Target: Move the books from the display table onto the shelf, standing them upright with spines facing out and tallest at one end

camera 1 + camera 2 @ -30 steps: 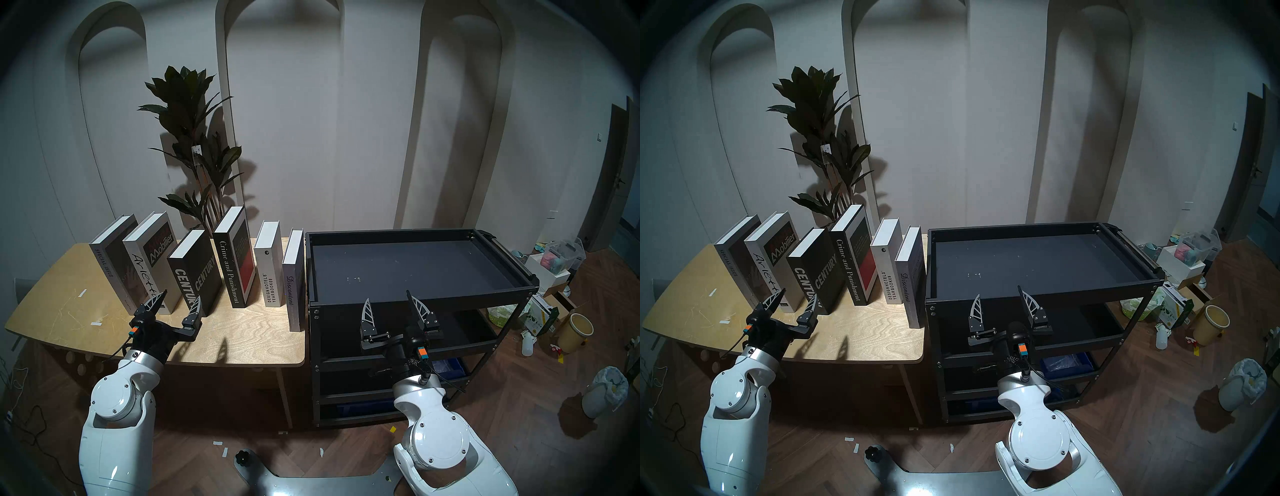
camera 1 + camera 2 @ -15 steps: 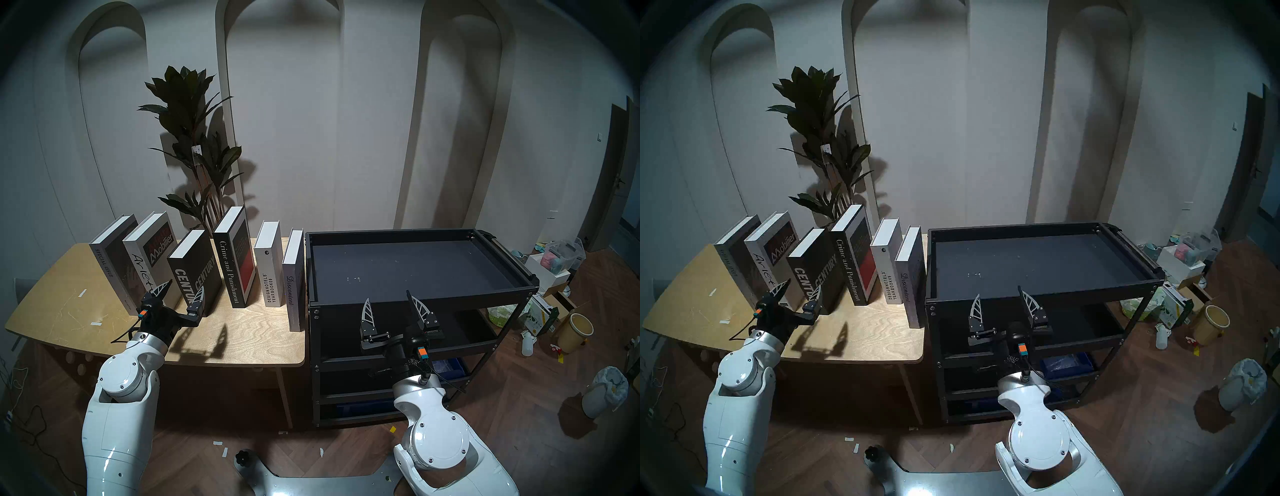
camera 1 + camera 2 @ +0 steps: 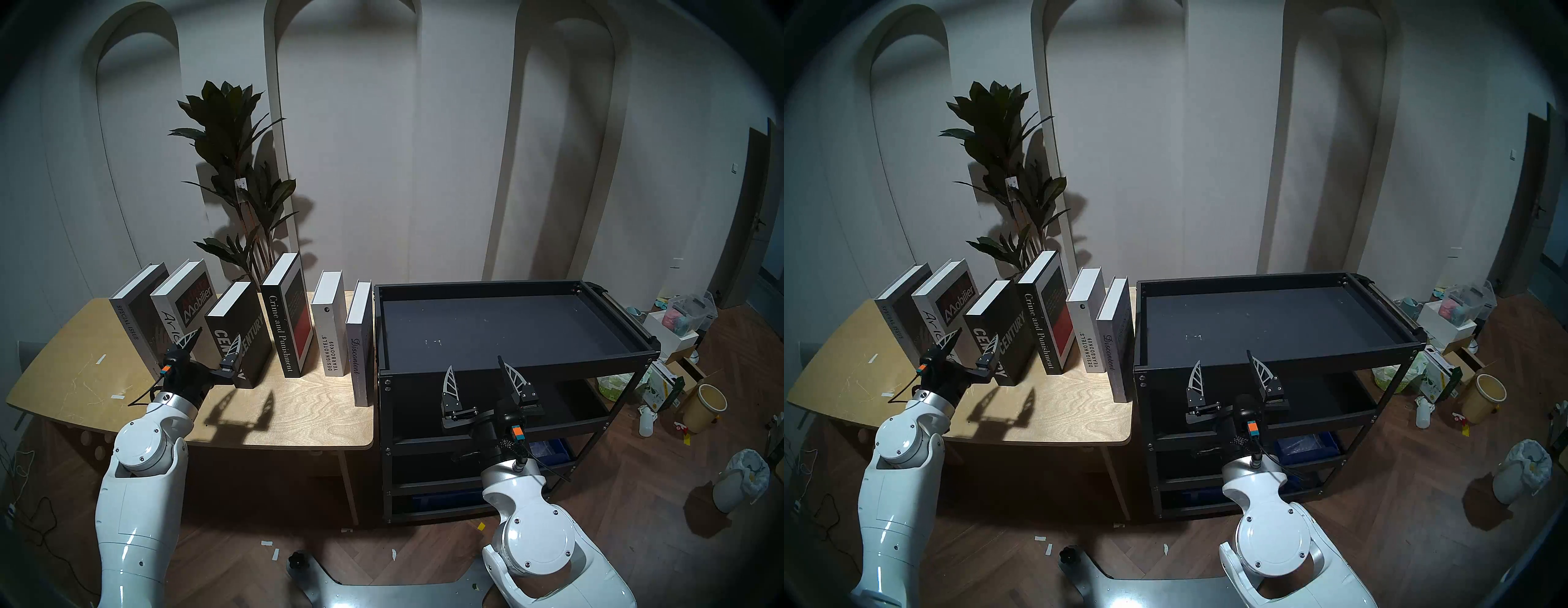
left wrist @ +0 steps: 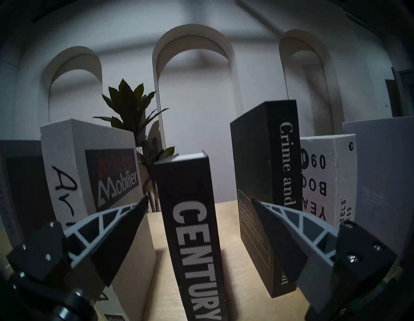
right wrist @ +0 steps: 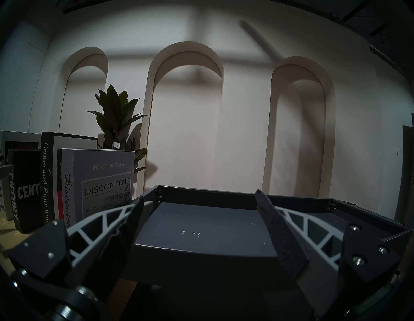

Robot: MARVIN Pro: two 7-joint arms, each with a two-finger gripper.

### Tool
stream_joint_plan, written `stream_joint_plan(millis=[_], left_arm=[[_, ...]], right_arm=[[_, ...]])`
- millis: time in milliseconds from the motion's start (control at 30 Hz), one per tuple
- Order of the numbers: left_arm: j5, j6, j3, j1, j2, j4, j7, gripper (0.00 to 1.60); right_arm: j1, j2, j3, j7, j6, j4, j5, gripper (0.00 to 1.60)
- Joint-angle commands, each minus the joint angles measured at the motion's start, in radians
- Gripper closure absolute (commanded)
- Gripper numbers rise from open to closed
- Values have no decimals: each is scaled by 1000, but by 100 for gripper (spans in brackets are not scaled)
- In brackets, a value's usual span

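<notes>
Left pincer (image 4: 199,202): we found it wide open, empty, CENTURY book (image 4: 192,235) at twelve o'clock.
Right pincer (image 5: 199,200): we found it wide open, empty, before shelf (image 5: 246,199).

Taking the display table (image 3: 297,420) as landmark: six books stand on it in a row, from its left end SPECIAL ISSUE (image 3: 129,322), Arietta (image 3: 169,316), CENTURY (image 3: 250,327), Crime and Punishment (image 3: 280,335), Designhotels Yearbook (image 3: 331,339), Discontent (image 3: 358,361). The shelf (image 3: 509,368) adjoins its right edge; the plant (image 3: 237,170) stands behind it
</notes>
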Motion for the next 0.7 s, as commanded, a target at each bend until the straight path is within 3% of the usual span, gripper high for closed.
stream_joint_plan(millis=[0,667], left_arm=[[-2,-20,-19,5,9,-52,-3,0],[34,-21,9,-143,31,117,28,0]], right_arm=[[6,2,1,0,3,-22,-1,0],[12,17,-8,-15,3,-21,7,0]])
